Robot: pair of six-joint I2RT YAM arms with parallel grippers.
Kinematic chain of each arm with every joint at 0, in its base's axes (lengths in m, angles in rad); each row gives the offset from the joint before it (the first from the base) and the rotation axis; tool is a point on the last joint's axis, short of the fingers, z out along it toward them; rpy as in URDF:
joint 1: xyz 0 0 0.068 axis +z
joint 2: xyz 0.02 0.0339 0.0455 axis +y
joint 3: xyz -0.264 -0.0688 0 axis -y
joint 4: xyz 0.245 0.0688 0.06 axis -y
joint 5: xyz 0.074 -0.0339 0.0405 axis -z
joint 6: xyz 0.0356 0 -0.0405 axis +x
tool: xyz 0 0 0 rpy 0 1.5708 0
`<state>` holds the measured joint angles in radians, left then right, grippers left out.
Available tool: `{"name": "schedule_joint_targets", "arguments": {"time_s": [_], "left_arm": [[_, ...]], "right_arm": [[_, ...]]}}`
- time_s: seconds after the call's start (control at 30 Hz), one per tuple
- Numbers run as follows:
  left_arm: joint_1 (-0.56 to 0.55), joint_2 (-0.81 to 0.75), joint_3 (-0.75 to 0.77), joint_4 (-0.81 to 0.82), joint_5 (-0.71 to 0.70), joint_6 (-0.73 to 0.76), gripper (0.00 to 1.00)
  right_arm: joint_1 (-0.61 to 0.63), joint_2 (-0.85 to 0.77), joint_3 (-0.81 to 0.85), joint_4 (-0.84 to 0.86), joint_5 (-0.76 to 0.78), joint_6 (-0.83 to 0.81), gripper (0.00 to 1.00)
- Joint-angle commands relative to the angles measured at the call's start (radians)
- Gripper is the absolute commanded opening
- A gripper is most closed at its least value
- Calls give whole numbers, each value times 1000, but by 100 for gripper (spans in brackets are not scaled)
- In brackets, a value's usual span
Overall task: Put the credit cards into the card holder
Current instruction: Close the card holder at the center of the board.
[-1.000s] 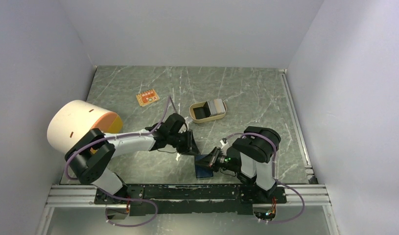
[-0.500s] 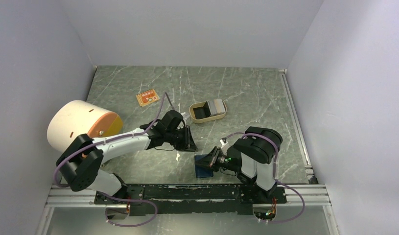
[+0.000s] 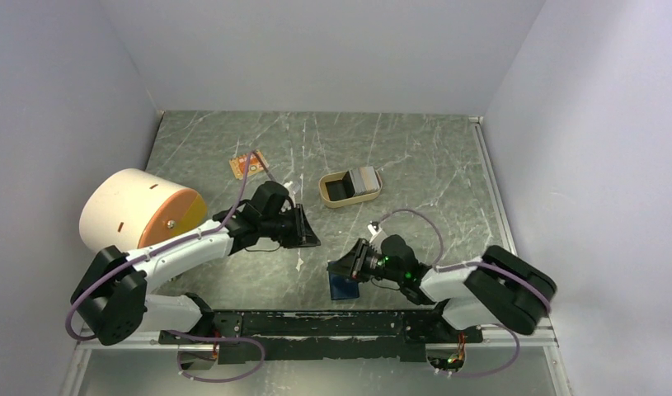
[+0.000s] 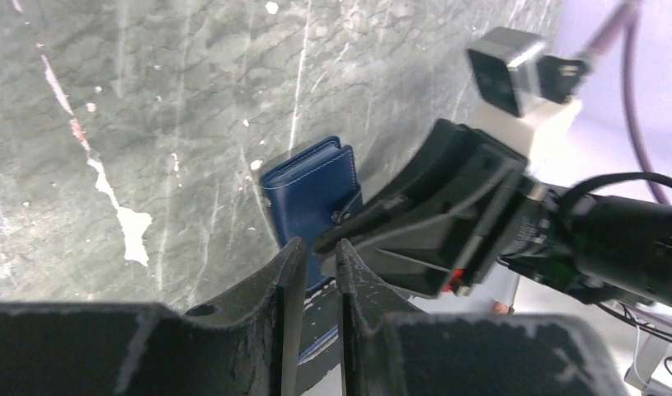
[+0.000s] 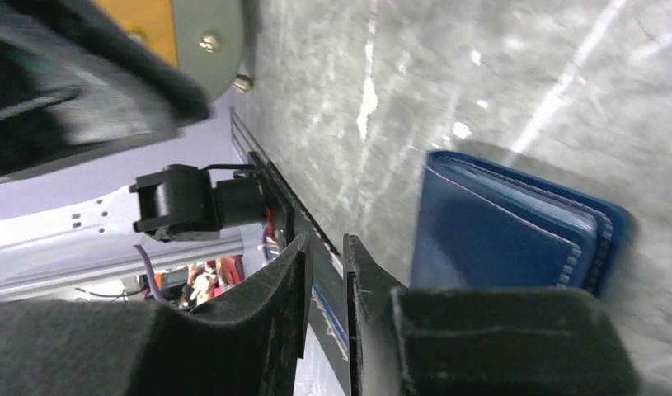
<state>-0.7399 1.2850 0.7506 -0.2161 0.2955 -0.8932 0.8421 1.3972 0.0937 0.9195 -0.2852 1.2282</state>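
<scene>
card holder [image 3: 343,285] lay folded shut at the near edge — grey credit cards [image 3: 366,176] seemingly waited in the far tray [image 3: 323,191]; left gripper [image 4: 318,252] and right gripper [image 5: 326,247] were narrow, empty.

Top camera's fixed high, above and behind the arms, tipped down over the whole table [image 3: 415,157], bases along the bottom edge. The left wrist camera sits low over the left gripper [image 4: 318,245], looking past its fingers across the marble at the card holder [image 4: 312,186], with the other arm's wrist crowding in on the right. The right wrist camera is closest of all, skimming the tabletop past the right gripper [image 5: 326,241] toward the near rail. All three views share that card holder.
</scene>
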Motion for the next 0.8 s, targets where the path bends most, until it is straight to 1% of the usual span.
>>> {"name": "schedule_joint_targets", "arguments": {"time_s": [0.0,0.07,0.17,0.27,0.37,0.47,0.67,0.77], "left_arm": [[25,-19,-24,-14,3,26,26],[33,-19,-38,-1,11,27,26],[38,-9,-53,17,32,31,26],[38,10,-69,39,51,37,26],[38,38,-86,75,76,41,26],[39,66,-99,107,95,40,26],[36,108,-121,156,133,35,27],[37,116,-136,172,140,31,27]], "right_arm": [[5,-159,75,-366,32,-95,25],[7,-230,116,-504,52,-124,26],[13,-361,179,-778,142,-163,25],[61,-477,279,-1090,329,-218,25],[124,-511,362,-1292,453,-234,25],[188,-484,419,-1393,523,-230,25],[307,-376,496,-1474,630,-197,25],[343,-335,514,-1483,659,-189,24]]}}
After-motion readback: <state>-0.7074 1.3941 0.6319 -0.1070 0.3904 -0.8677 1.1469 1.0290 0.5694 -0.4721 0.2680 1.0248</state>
